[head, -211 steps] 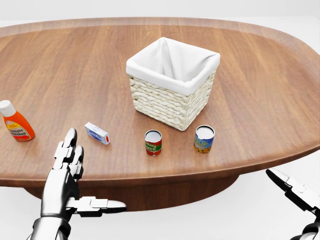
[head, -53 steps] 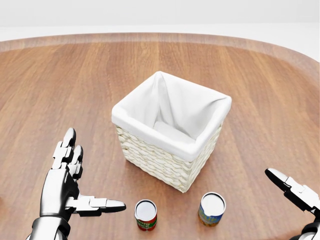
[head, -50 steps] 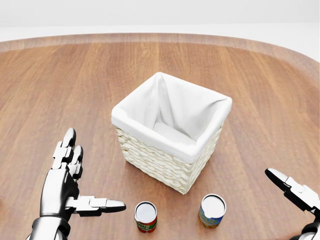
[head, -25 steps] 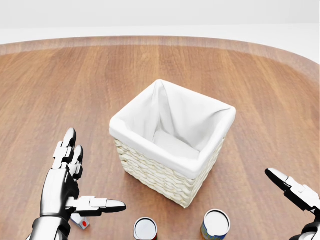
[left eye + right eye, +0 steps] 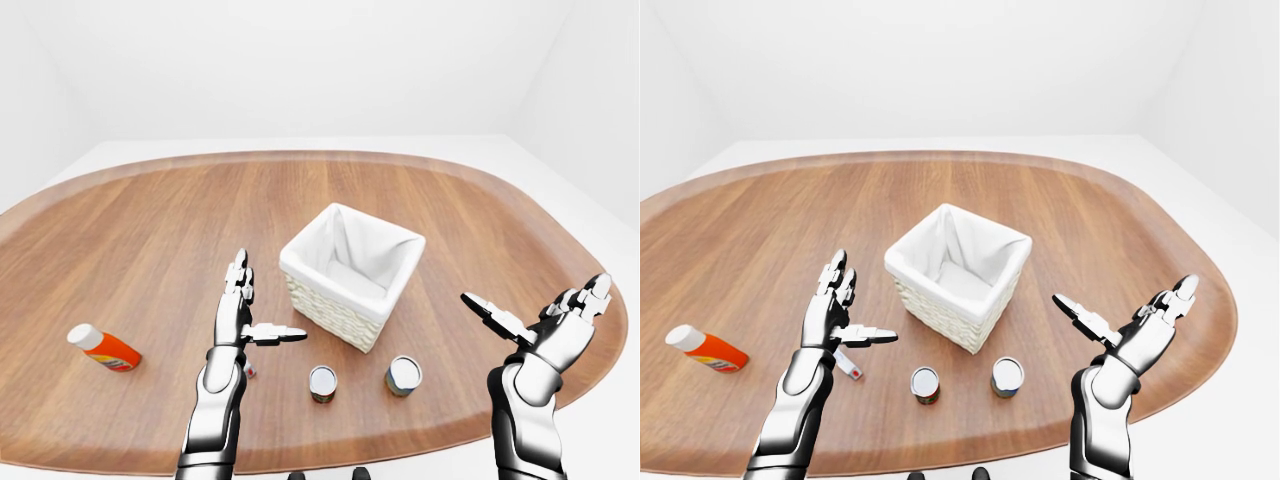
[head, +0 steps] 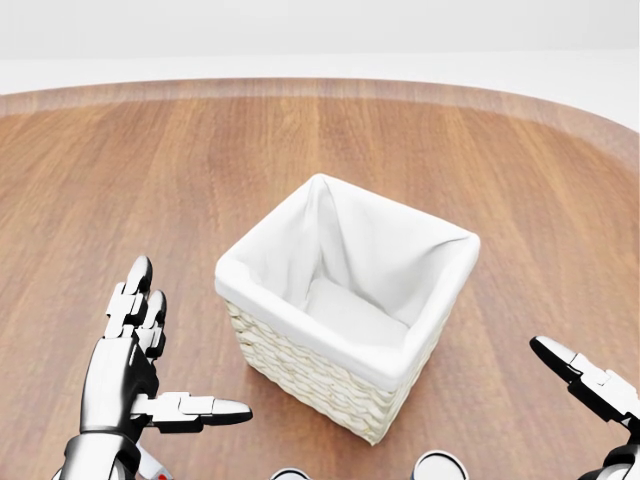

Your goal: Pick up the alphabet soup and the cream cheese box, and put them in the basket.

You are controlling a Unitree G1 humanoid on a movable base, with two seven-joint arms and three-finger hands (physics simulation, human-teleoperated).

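The alphabet soup (image 5: 403,375), a blue-and-yellow can, stands upright on the wooden table (image 5: 150,230), below and right of the basket (image 5: 350,275). The basket is white-lined wicker with nothing in it. The cream cheese box (image 5: 848,365), small, white and blue with a red end, lies flat just below my left hand (image 5: 262,300). That hand is open, fingers up and thumb out, above the table left of the basket. My right hand (image 5: 540,310) is open and empty at the table's right edge. In the head view only the can's top (image 6: 440,465) shows at the bottom edge.
A red-and-green can (image 5: 322,383) stands left of the alphabet soup. An orange ketchup bottle (image 5: 103,348) lies at the far left. The table's near edge (image 5: 330,465) runs along the bottom of the eye views.
The camera has moved closer to the table. In the head view the basket has grown and the two cans have slid down to the bottom edge. Both hands hold their pose.
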